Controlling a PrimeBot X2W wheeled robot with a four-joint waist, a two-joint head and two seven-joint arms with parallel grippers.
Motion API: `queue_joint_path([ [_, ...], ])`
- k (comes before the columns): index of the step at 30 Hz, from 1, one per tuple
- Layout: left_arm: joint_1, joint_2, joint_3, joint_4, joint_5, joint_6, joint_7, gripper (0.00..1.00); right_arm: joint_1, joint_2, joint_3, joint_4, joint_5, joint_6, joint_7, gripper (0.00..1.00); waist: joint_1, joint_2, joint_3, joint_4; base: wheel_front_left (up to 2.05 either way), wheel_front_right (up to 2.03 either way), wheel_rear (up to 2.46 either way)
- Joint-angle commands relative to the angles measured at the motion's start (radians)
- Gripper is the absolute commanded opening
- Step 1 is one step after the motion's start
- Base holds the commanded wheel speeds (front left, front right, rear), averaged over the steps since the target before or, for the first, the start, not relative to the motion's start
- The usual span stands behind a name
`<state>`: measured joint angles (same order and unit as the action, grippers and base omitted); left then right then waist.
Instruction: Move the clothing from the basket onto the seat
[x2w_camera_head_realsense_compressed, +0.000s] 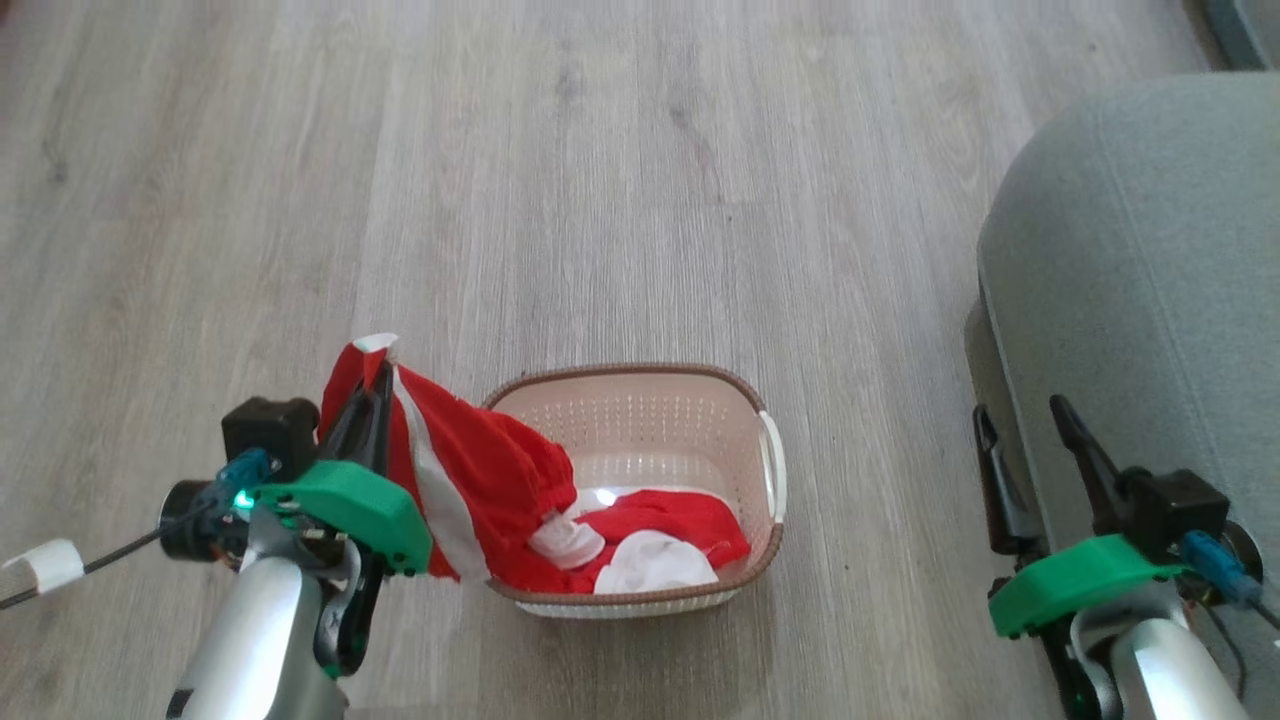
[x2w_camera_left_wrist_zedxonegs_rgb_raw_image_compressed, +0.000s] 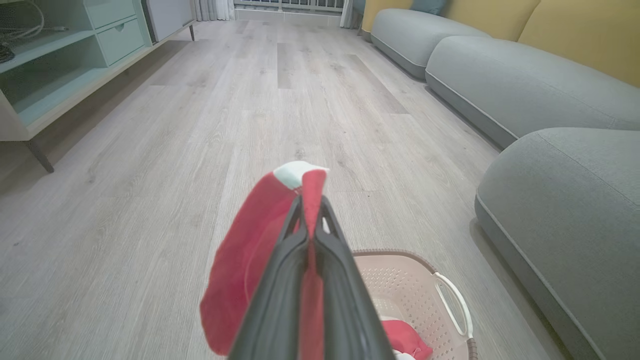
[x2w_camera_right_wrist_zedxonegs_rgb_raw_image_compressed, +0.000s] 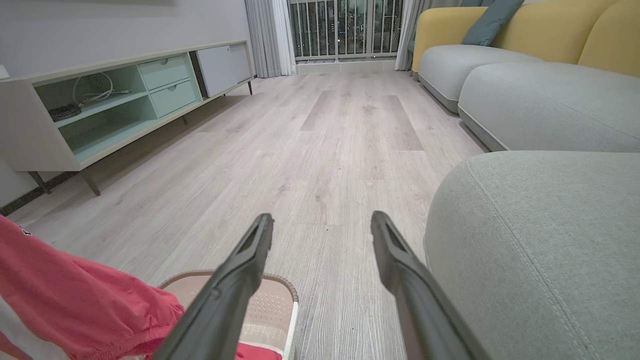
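Observation:
My left gripper (x2w_camera_head_realsense_compressed: 375, 385) is shut on a red garment (x2w_camera_head_realsense_compressed: 470, 480) with a white stripe, lifted above and left of the basket (x2w_camera_head_realsense_compressed: 640, 385); the cloth trails down over the basket's left rim. The left wrist view shows the red fabric (x2w_camera_left_wrist_zedxonegs_rgb_raw_image_compressed: 250, 260) pinched between the dark fingers (x2w_camera_left_wrist_zedxonegs_rgb_raw_image_compressed: 280, 280) of that gripper (x2w_camera_left_wrist_zedxonegs_rgb_raw_image_compressed: 311, 202). More red and white clothing (x2w_camera_head_realsense_compressed: 665, 540) lies inside the basket. My right gripper (x2w_camera_head_realsense_compressed: 1022, 420) is open and holds nothing, beside the grey seat (x2w_camera_head_realsense_compressed: 1150, 260) at the right. In the right wrist view its fingers (x2w_camera_right_wrist_zedxonegs_rgb_raw_image_compressed: 245, 265) stand wide apart.
The basket rests on pale wood flooring (x2w_camera_head_realsense_compressed: 600, 180). Further grey sofa cushions (x2w_camera_left_wrist_zedxonegs_rgb_raw_image_compressed: 505, 85) with yellow backs run along the right. A low mint-green cabinet (x2w_camera_right_wrist_zedxonegs_rgb_raw_image_compressed: 110, 100) lines the left wall, with a balcony window (x2w_camera_right_wrist_zedxonegs_rgb_raw_image_compressed: 345, 30) beyond.

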<state>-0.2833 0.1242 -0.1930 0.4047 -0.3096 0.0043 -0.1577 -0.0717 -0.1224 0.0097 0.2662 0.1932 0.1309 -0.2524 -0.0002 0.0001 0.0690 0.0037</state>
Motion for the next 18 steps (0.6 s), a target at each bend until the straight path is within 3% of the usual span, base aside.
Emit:
queue_joint_path([
  [1,-0.022,0.029,0.036,-0.047,-0.008,0.009,0.003,0.0,-0.011,-0.016,0.028,-0.022,-0.008,0.0,-0.009,1.0,0.0002,-0.0001,-0.017,0.003,0.0,0.0,0.0],
  [13,0.008,0.041,0.023,-0.108,-0.015,0.019,0.031,0.0,-0.007,-0.019,0.061,-0.009,-0.006,0.0,-0.009,1.0,0.0002,-0.0001,-0.033,0.003,0.0,0.0,0.0],
  [18,-0.003,0.044,0.005,-0.127,-0.013,0.004,0.03,0.0,-0.022,-0.038,0.102,-0.008,-0.006,0.0,-0.009,1.0,0.0002,-0.0001,-0.029,0.001,0.0,0.0,0.0],
])
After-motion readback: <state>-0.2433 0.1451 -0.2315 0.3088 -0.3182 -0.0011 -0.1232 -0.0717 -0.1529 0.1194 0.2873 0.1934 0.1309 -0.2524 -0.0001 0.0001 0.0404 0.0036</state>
